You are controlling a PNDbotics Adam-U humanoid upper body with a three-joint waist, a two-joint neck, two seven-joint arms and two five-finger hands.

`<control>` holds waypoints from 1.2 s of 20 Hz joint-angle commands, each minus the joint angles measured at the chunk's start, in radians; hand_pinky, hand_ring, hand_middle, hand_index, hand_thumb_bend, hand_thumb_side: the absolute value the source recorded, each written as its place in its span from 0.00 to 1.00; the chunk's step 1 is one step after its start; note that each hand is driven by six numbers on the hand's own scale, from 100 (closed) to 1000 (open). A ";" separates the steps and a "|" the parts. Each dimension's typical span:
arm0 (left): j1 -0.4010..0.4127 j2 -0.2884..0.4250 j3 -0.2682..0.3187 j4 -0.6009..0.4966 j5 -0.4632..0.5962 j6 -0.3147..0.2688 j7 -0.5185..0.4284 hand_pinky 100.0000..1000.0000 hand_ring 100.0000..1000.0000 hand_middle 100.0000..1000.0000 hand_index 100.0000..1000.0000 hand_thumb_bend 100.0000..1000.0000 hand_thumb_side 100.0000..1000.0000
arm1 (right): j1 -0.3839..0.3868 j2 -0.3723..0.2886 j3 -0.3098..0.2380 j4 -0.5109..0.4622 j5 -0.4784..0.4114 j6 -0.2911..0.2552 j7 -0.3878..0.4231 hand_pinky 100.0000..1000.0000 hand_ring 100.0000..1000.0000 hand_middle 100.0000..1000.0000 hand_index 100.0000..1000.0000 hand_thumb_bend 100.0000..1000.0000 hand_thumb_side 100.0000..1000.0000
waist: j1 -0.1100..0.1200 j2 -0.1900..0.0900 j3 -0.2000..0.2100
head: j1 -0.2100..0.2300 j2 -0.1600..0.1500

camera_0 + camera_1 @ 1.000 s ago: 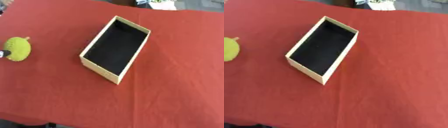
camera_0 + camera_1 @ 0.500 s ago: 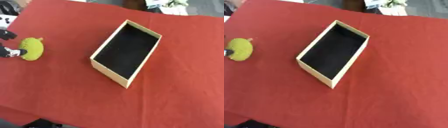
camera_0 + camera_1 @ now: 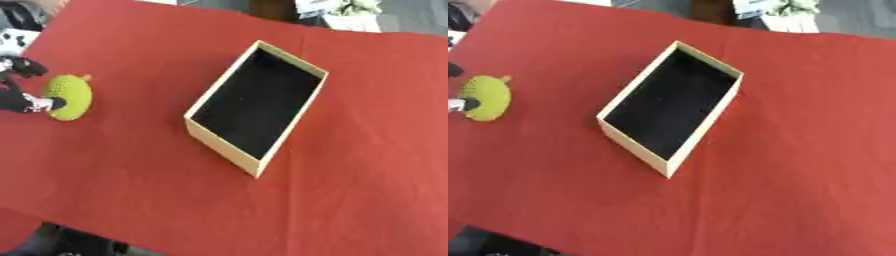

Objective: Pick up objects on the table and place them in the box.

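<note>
A round yellow-green plush fruit (image 3: 69, 96) with a small stem lies on the red cloth (image 3: 367, 150) at the far left. My left hand (image 3: 19, 95) comes in from the left edge right beside it. A dark fingertip touches the fruit's lower left side, and another finger (image 3: 26, 67) stands a little apart above it; the fingers are spread, not closed round it. A cream box (image 3: 255, 105) with a black inside stands open at the middle, set askew, with nothing showing in it. My right hand shows in no view.
Beyond the table's far edge there is white and green clutter (image 3: 339, 11) at the top right. A white object (image 3: 12, 41) sits at the top left corner. The cloth's near edge runs across the bottom left corner (image 3: 52, 227).
The camera has swung, so box and fruit sit further right in the picture. More of my left hand now shows beside the fruit; the fruit itself has not visibly moved on the cloth.
</note>
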 commanded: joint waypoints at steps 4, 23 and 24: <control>-0.056 0.010 -0.030 0.053 -0.058 -0.004 -0.029 0.80 0.90 0.81 0.87 0.50 0.36 | -0.013 -0.012 -0.004 -0.015 -0.010 -0.002 0.002 0.80 0.84 0.84 0.84 0.00 0.86 | 0.002 -0.020 -0.007 | -0.003 -0.011; -0.083 -0.028 -0.060 0.072 -0.107 -0.005 0.047 0.40 0.53 0.48 0.65 0.19 0.08 | 0.001 -0.006 -0.007 -0.015 -0.011 0.004 -0.003 0.80 0.84 0.84 0.84 0.00 0.87 | 0.001 -0.017 -0.010 | -0.033 -0.005; -0.078 -0.028 -0.059 0.057 -0.090 -0.005 0.051 0.41 0.54 0.50 0.66 0.15 0.03 | 0.003 -0.007 -0.008 -0.015 -0.011 0.004 -0.004 0.80 0.84 0.84 0.84 0.00 0.87 | 0.000 -0.016 -0.011 | -0.034 -0.005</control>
